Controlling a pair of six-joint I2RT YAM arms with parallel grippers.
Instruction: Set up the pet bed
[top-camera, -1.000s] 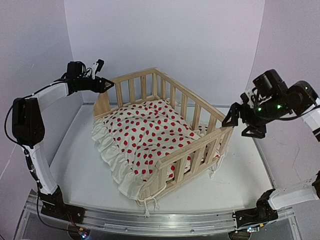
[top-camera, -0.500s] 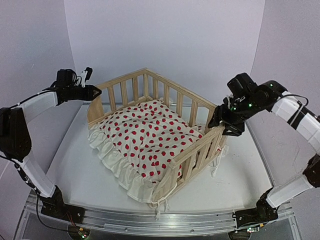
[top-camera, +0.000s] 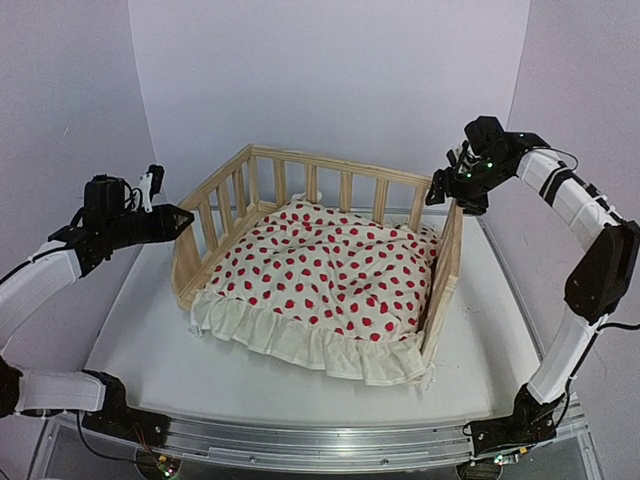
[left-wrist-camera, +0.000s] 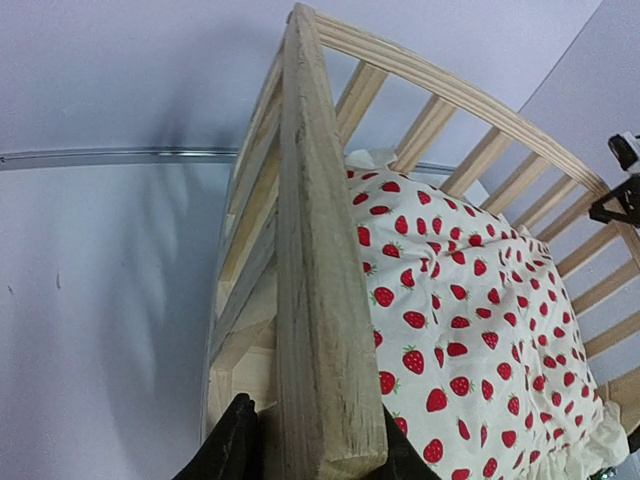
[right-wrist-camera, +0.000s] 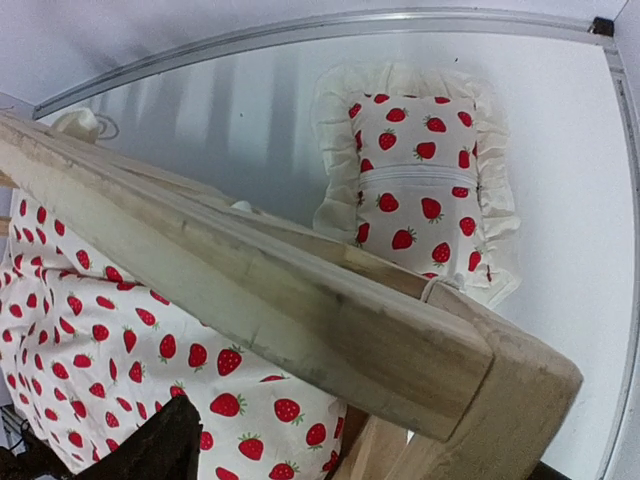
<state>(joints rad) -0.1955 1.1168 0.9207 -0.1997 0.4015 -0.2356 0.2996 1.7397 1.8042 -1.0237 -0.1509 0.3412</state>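
Both arms are at the bed's opposite corners. The left gripper (top-camera: 180, 217) pinches the near-left rail end, and the right gripper (top-camera: 450, 195) is open around the far-right post. If they pull unevenly, that light pine frame could twist or slip free. It sits mid-table (top-camera: 150, 330), with the cushion (top-camera: 330, 270) ruffle spilling out the front.

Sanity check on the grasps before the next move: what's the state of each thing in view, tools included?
pet bed frame: upright, open side facing the arms, held at the left side rail.
cushion: spread inside the frame, ruffle spilling out the open front.
small pillow: lying flat outside the frame, untouched.
left tool: shut on the left rail's near end.
right tool: open at the right rail's far top corner.
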